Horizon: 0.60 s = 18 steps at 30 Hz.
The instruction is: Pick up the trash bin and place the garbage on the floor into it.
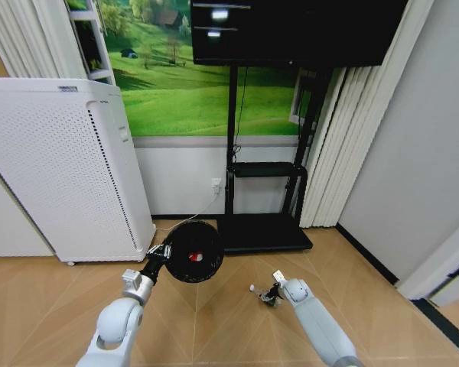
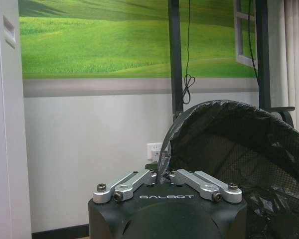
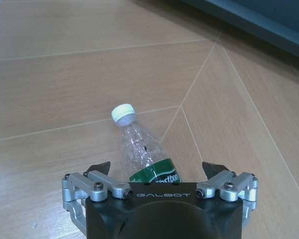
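Nearest the right wrist camera, the clear bottle point(image 3: 145, 152) with the green label lay on its side on the wooden floor point(image 3: 65, 74), white cap pointing away, its lower body between the spread fingers of the right gripper point(image 3: 157, 172). The jaws stood apart on either side of it and had not closed; whether the fingertips touched the plastic could not be told. In the head view the same gripper point(image 1: 269, 294) was low over the floor with the bottle point(image 1: 260, 290) at its tip.

To the left, the trash bin point(image 1: 193, 251) was held off the floor, tipped so its mouth faced the head camera, with a red item point(image 1: 197, 257) lying inside, likely the can. The left gripper point(image 2: 159, 177) was pinched together on the bin's rim, over the edge of the black liner.

So the bin had been lifted and at least one piece seemed to be in it; the bottle was still to be grasped and dropped in. The red-and-white packet could not be made out.

Behind stood a white perforated appliance point(image 1: 61, 168) and a black stand point(image 1: 264, 229) against the wall.
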Tool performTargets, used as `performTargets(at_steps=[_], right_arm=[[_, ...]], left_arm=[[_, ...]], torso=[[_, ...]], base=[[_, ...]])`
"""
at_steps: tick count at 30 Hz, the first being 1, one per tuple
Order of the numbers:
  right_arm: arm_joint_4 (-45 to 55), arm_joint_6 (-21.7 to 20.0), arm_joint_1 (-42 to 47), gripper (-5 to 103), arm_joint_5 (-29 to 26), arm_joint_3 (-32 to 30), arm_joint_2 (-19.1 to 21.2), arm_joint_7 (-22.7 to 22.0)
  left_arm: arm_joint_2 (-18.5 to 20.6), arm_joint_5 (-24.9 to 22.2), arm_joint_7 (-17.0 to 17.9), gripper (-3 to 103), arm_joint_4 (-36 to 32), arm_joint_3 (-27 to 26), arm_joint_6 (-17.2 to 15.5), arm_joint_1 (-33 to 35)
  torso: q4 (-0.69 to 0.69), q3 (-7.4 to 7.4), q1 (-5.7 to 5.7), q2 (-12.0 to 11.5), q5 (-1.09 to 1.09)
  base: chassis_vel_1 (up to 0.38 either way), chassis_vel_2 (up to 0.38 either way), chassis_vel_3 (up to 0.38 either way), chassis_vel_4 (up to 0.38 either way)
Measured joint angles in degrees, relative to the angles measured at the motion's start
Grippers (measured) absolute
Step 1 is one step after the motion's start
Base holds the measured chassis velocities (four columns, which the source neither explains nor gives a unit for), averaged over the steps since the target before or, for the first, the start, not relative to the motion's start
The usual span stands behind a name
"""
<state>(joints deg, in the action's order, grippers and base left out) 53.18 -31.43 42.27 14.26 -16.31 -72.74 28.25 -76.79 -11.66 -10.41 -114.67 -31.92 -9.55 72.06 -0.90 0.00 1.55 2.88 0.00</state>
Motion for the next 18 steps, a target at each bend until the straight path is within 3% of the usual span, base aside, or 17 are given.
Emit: performTargets(at_steps=[18], right_arm=[[-5.01,0.65,-1.21,100,4.39,-2.12,-0.43,-0.05]], left_arm=[[0.37,-0.41,-0.12,3,-0.87,-1.26,-0.09,0.97]], torso=[[0.00,0.00,0.00,0.00,0.00]], base=[[0.000,0.000,0.000,0.000]])
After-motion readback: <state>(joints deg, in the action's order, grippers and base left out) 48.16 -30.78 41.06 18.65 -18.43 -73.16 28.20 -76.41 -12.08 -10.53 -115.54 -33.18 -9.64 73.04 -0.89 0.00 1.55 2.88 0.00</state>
